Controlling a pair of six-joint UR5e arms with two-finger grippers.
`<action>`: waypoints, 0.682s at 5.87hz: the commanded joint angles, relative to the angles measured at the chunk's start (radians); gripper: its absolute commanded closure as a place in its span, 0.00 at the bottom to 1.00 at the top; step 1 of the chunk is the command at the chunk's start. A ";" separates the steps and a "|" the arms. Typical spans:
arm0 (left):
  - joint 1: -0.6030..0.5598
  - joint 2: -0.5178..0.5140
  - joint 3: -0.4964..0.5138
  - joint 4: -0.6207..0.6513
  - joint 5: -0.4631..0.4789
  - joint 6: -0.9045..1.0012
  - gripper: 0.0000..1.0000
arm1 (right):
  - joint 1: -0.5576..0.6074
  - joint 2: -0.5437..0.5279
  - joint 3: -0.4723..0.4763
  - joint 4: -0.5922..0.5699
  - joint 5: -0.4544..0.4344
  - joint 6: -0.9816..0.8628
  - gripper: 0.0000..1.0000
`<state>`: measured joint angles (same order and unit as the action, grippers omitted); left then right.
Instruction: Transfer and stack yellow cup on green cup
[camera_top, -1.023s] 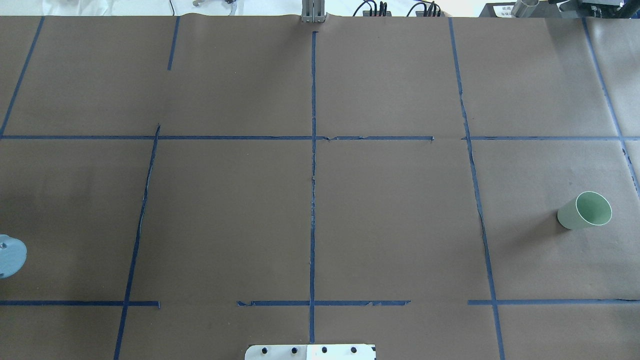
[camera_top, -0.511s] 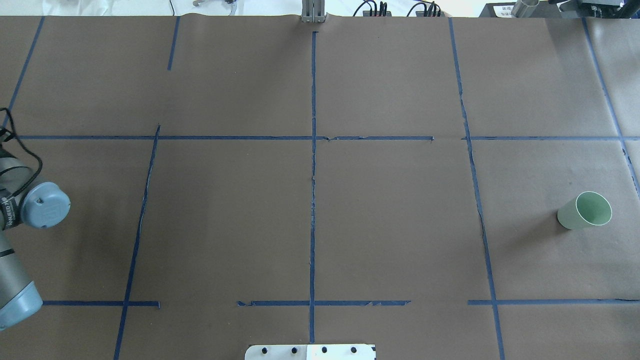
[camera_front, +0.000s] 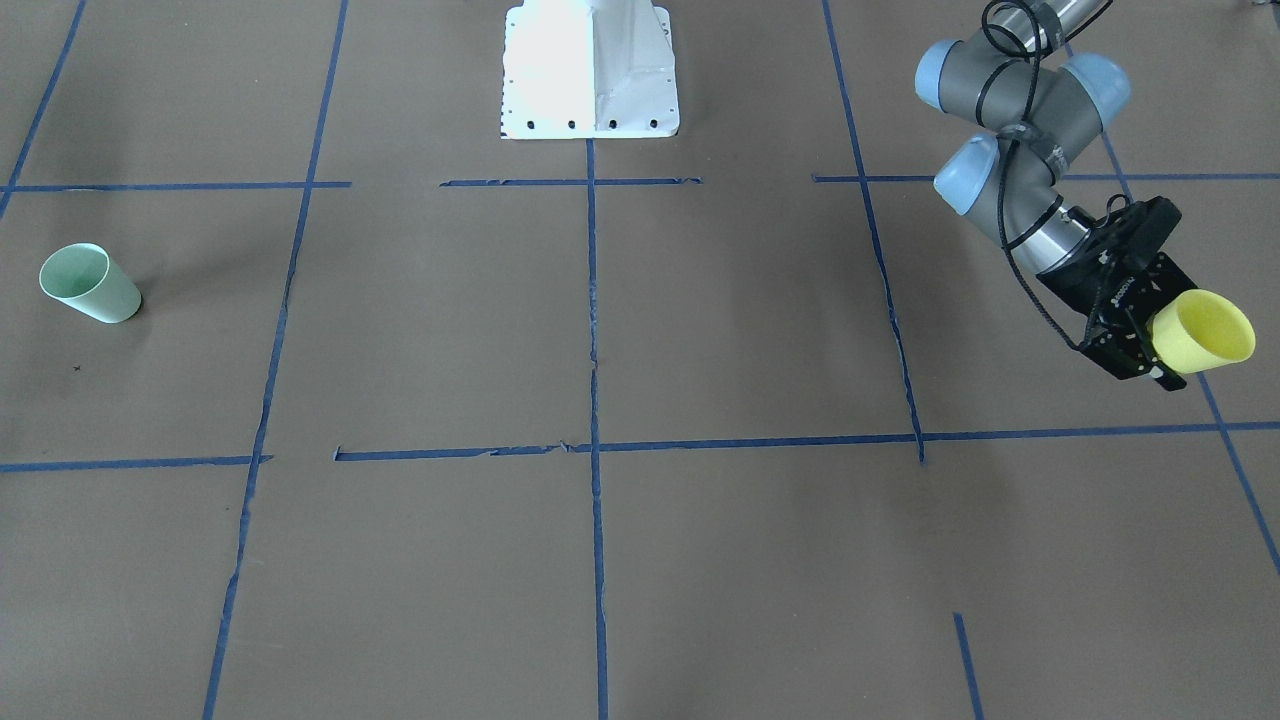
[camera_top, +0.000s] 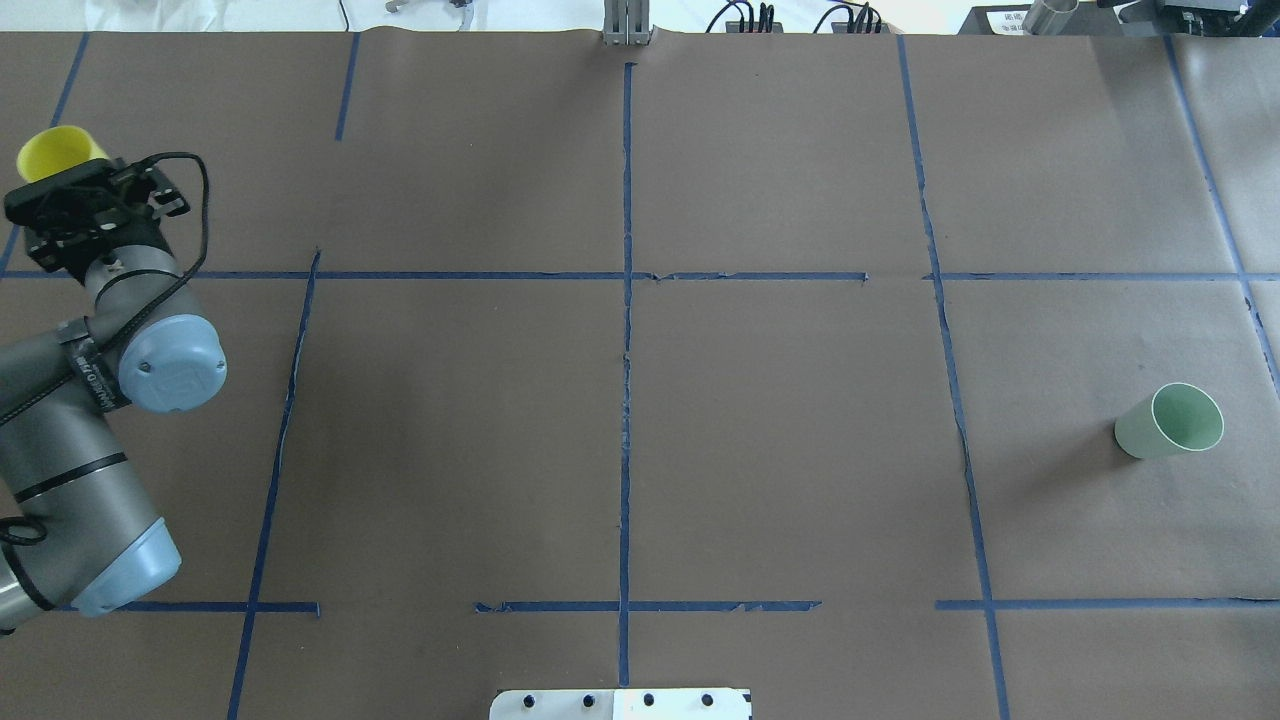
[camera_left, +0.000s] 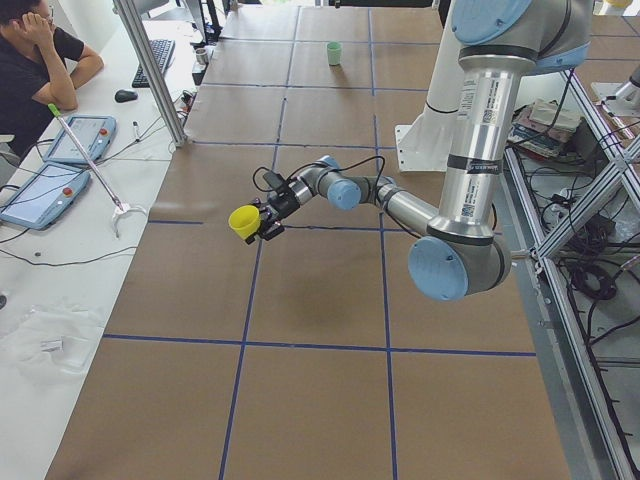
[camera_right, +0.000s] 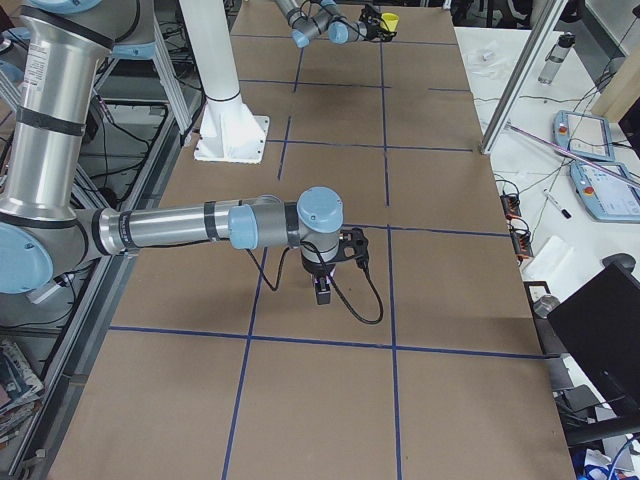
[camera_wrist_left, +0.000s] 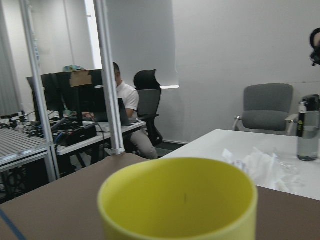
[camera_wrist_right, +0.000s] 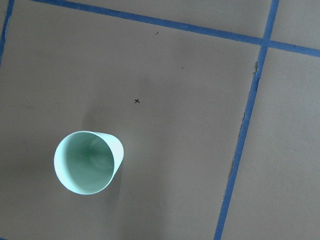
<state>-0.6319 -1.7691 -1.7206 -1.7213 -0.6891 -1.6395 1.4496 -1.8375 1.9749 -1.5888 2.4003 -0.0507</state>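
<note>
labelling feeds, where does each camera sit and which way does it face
Front-facing: across the table, facing the base; left hand holds the yellow cup at right.
Overhead: behind the base, looking down; left arm at left.
Exterior left: table's left end; left arm nearest.
Exterior right: opposite end; right arm nearest.
Left wrist: over the yellow cup's rim toward a person.
Right wrist: straight down on the green cup; no hand shown.
Shared: front-facing and overhead both show the green cup.

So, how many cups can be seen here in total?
2. The yellow cup is held in the left gripper, off the table, on the robot's left. The green cup stands upright on the table, far on the robot's right. No other shows.
</note>
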 joint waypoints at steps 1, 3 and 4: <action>0.052 -0.129 0.087 -0.255 -0.006 0.302 0.74 | 0.000 0.003 0.004 0.001 -0.001 0.000 0.00; 0.147 -0.231 0.095 -0.387 -0.048 0.600 0.79 | -0.001 0.009 0.004 0.007 0.005 -0.003 0.00; 0.164 -0.233 0.096 -0.569 -0.163 0.774 0.82 | -0.015 0.032 0.004 0.047 0.013 0.000 0.00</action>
<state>-0.4934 -1.9828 -1.6268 -2.1442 -0.7670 -1.0227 1.4438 -1.8225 1.9788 -1.5700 2.4064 -0.0520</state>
